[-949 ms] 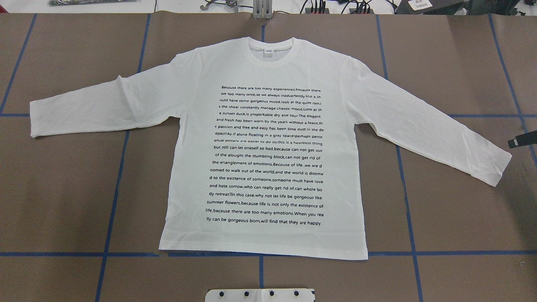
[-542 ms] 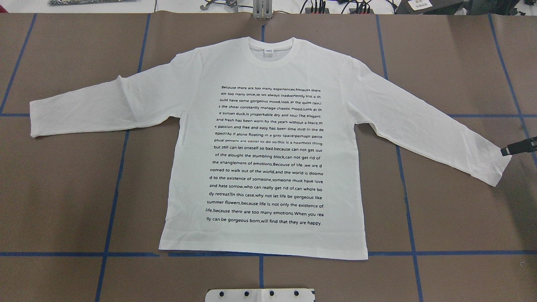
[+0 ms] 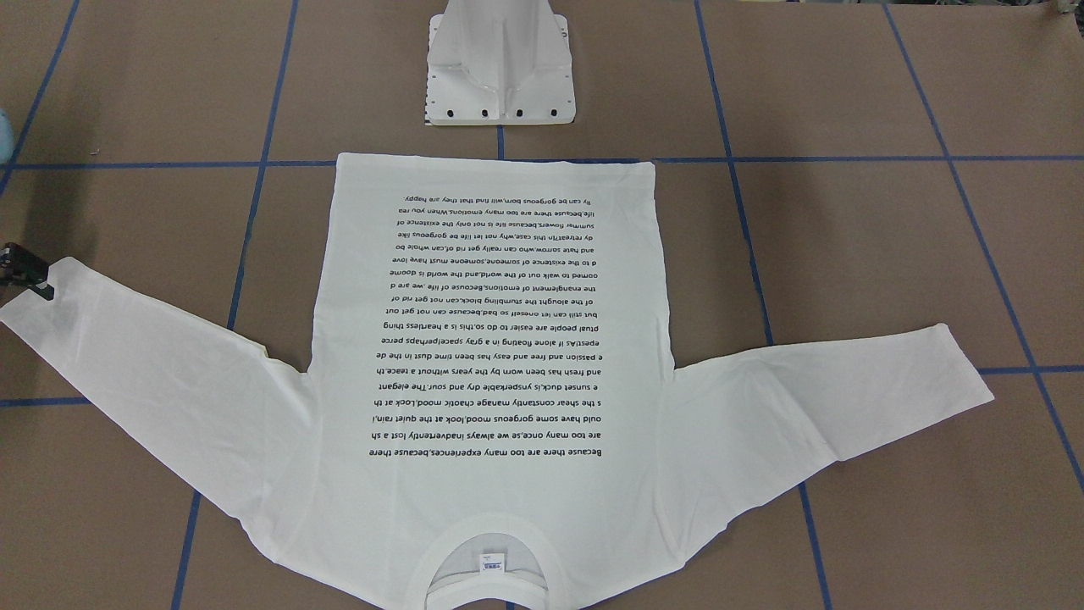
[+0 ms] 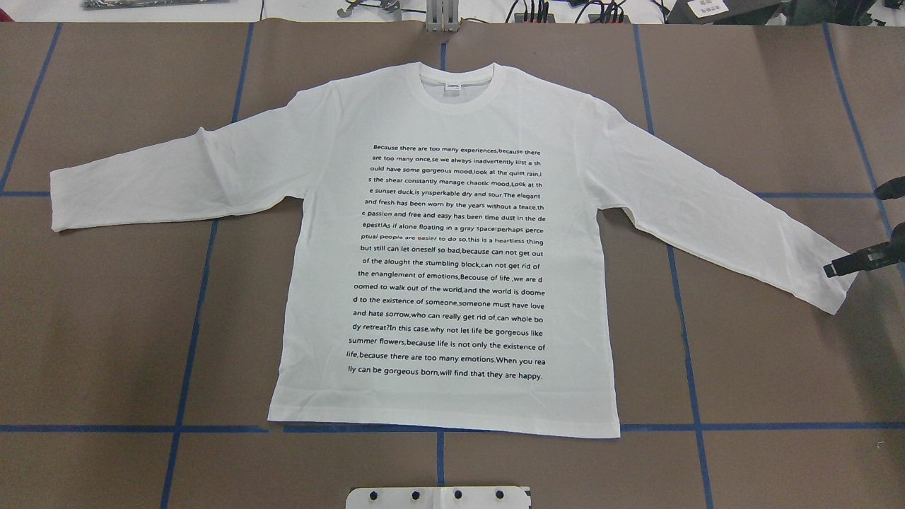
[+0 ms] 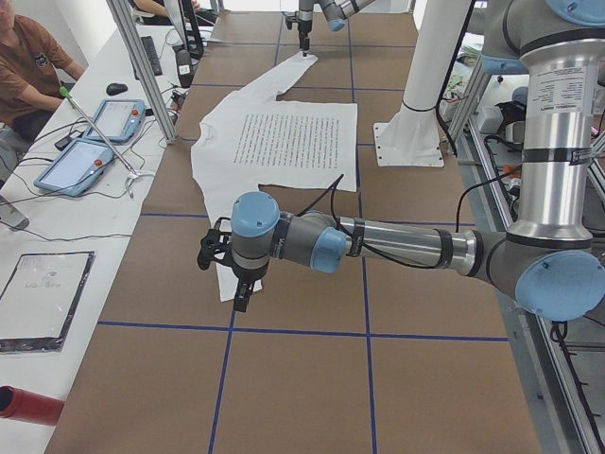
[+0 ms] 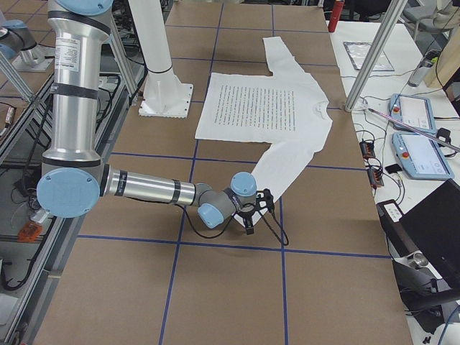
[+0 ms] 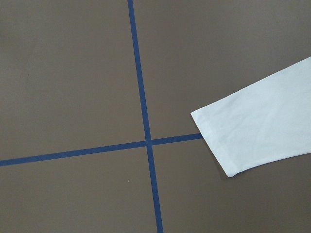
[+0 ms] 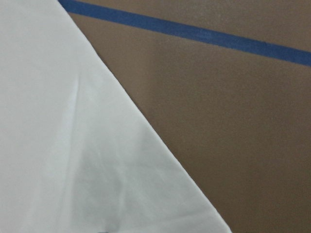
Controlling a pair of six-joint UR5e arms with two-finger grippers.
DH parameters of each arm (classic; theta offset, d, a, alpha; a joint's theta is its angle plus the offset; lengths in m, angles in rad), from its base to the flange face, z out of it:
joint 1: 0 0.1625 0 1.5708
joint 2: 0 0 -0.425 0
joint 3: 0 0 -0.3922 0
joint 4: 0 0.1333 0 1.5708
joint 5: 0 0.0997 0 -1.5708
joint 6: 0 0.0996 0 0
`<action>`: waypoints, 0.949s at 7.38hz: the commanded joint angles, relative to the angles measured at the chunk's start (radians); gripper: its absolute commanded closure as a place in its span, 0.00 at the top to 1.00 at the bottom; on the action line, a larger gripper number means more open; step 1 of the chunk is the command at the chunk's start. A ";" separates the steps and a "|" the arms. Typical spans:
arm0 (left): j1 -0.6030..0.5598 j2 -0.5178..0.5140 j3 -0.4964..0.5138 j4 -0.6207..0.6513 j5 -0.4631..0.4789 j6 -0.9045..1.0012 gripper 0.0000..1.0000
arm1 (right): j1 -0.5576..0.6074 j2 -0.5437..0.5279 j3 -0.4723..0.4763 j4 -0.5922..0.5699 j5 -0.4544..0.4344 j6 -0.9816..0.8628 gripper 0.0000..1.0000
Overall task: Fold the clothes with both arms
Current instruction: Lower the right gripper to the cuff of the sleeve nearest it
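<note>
**At the right-side cuff: claw tip on the edge, shirt flat**

On the brown surface, the white long-sleeved shirt lies spread flat, print side up. Its text block reads upright from the robot's side. The collar is at the far edge, the hem nearest the white pedestal base. Both sleeves are stretched outward and angled slightly towards the robot. Blue tape lines mark a grid under the cloth.

Right claw: it enters from the overhead view's right edge, and one black finger overlaps the edge of the right-side cuff. I cannot tell whether the fingers are spread or pressed together. The right wrist view shows only white cloth, bare surface and a tape line.

Left claw: it points downward at the end of the left-side cuff. It appears only in the left side view, so I cannot tell its state. The left wrist view shows that cuff lying flat beside a tape crossing.
</note>
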 commanded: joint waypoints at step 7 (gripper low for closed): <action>0.000 -0.001 -0.006 0.003 0.001 -0.001 1.00 | 0.002 0.034 0.006 -0.070 0.005 -0.002 0.31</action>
